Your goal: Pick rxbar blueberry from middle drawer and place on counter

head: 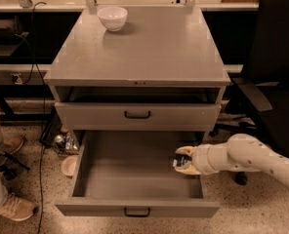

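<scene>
Pincer (182,160) pinches rxbar blueberry (177,163) at right of middle drawer (134,211); likely light, slick wrapper, so hold mid-body

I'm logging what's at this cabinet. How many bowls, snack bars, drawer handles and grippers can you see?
Bowls: 1, white bowl on the counter.
Snack bars: 1, rxbar blueberry, clamped in the gripper.
Drawer handles: 2, upper handle and lower handle.
Grippers: 1, at the right side of the open middle drawer.
Total: 5.
</scene>
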